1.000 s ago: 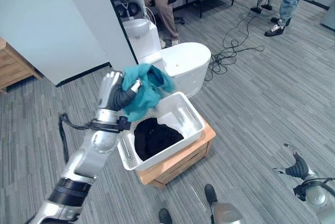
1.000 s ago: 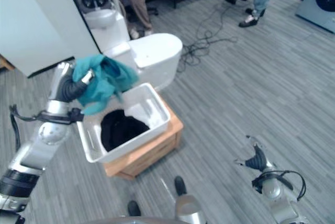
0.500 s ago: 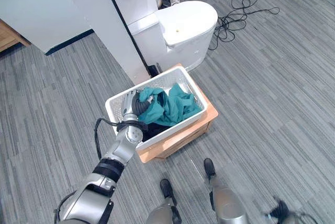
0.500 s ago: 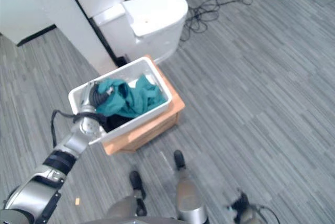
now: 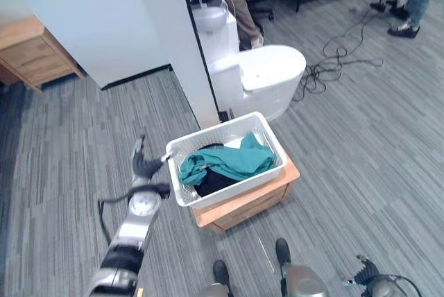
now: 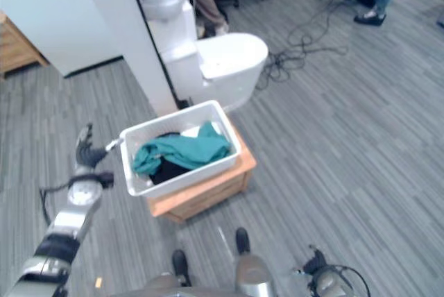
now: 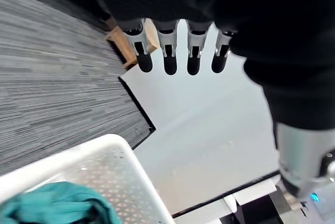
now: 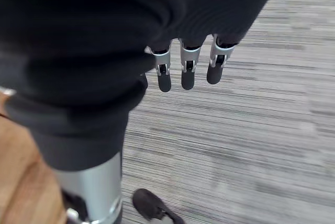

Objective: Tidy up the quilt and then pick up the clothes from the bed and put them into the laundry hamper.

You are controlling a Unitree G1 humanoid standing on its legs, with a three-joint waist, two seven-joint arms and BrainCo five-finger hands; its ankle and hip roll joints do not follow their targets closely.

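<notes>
Clothes: teal garment (image 5: 229, 162) lies atop dark clothing (image 5: 214, 182) inside the white laundry hamper (image 5: 270, 146).
Hamper: sits on a low wooden stand (image 5: 244, 203).
Left hand (image 5: 143, 166): fingers straight, empty, just beside the hamper's corner.
Right hand (image 5: 365, 272): fingers relaxed, empty, low over the floor.

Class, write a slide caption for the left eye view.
Teal garment lies in the white hamper; open left hand hovers beside it.

One hamper (image 5: 274, 146), two garments (image 5: 232, 160) (perhaps more beneath).
</notes>
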